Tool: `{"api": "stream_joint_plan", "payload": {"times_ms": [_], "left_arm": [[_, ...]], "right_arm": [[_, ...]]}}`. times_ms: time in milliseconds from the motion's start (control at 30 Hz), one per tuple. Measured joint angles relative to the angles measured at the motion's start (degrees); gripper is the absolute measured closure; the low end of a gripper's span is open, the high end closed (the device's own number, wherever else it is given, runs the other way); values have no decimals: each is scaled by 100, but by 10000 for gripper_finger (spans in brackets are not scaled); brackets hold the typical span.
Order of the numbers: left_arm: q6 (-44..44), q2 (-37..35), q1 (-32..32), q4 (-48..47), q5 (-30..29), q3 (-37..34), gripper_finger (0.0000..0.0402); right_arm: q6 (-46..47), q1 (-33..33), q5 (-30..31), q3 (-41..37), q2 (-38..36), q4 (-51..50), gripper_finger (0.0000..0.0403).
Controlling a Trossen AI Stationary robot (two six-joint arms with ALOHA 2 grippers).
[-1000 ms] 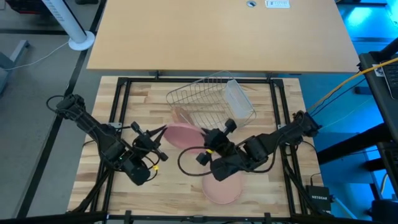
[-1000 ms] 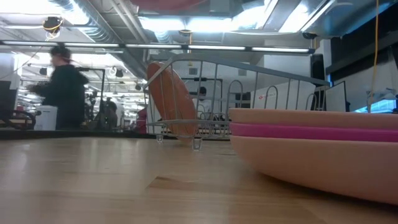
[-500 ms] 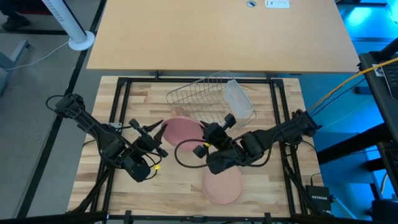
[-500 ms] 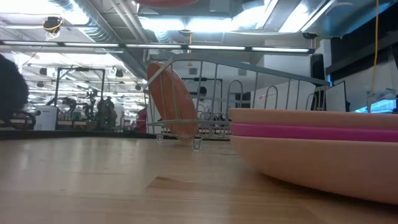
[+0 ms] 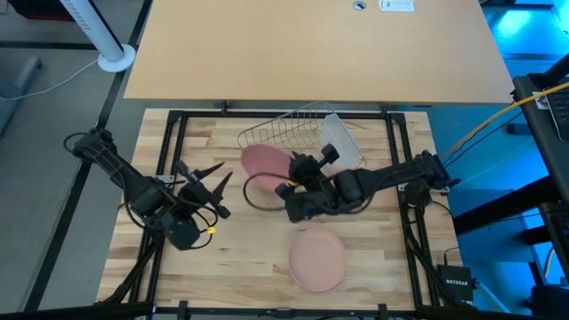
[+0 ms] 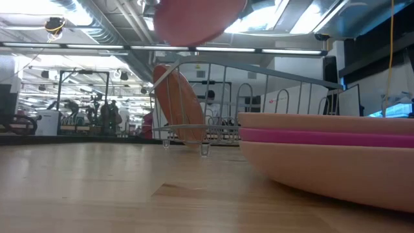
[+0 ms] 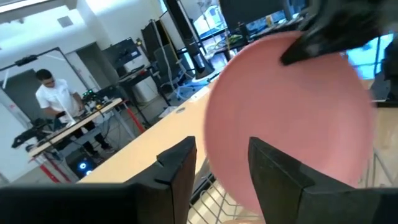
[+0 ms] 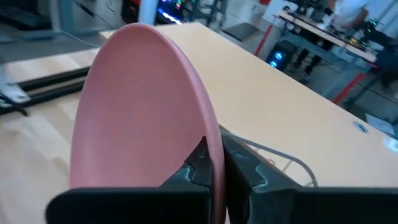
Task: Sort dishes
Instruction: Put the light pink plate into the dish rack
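My right gripper (image 5: 290,175) is shut on a pink plate (image 5: 267,163) and holds it in the air just in front of the silver wire rack (image 5: 298,133). The plate also shows at the top of the low view (image 6: 194,19). My left gripper (image 5: 203,174) stands open to the left of the plate, apart from it; its wrist view looks between its fingers (image 7: 221,152) at the plate's face (image 7: 292,118). A tan-brown plate (image 6: 178,103) stands on edge in the rack. Near the front, peach and magenta plates lie stacked (image 5: 317,260). My right gripper pinches the pink plate's rim (image 8: 210,144) between its two fingers, one finger on each face. The fingers come from the table's right, slanting a little down. The plate stands nearly on edge, lifted clear of the table.
A whitish plastic bin (image 5: 340,142) lies in the rack's right part. The stack (image 6: 323,149) fills the low view's right side. A second, lighter table (image 5: 311,49) adjoins the far edge. A person stands in the room behind (image 7: 50,99).
My left gripper has opened, let go of the pink plate's left edge and drawn back toward the table's left and up. My right gripper has carried the plate toward the far edge and the rack, tipping it more upright; it now shows lower in the low view.
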Motion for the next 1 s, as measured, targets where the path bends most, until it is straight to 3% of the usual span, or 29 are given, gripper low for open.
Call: {"api": "stream_joint_plan", "payload": {"times_ms": [367, 533, 700, 1000], "left_arm": [[-181, 4, 147, -419, 200, 0, 263], [-793, 5, 1006, -898, 886, -24, 263], [-754, 35, 2103, -817, 1684, -134, 263], [906, 76, 3680, 942, 3443, -547, 263]], "right_arm": [[403, -795, -109, -19, 82, -784, 387], [461, -988, -106, -412, 127, -670, 387], [461, -1058, -151, -713, 148, -377, 386], [473, -1043, -216, -1113, 166, 54, 386]]}}
